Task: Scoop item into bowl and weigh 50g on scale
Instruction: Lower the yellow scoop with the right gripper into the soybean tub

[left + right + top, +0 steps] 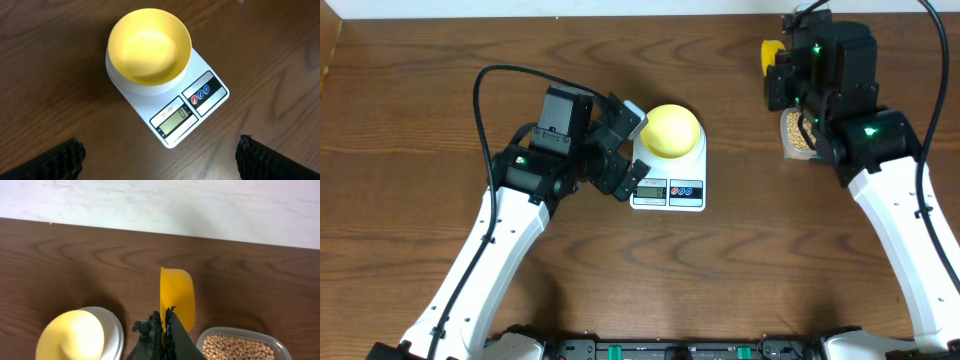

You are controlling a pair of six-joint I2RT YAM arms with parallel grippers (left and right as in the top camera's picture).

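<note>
Your left gripper [160, 160] stood with its coarse black fingers [55, 160] wide apart and empty, the smooth round bowl [150, 45] on the flat white scale [200, 107] ahead of them. Your right gripper [164, 330] pinched the glossy yellow scoop [176, 297]; small round beans [235, 347] filled a clear tub [280, 344] beside its fingers.

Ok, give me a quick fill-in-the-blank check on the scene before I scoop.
The pale yellow bowl on the kitchen scale is ____.
The scale's display reads ____.
The right gripper is shut on the yellow ____.
Missing: empty; zero; scoop.
</note>
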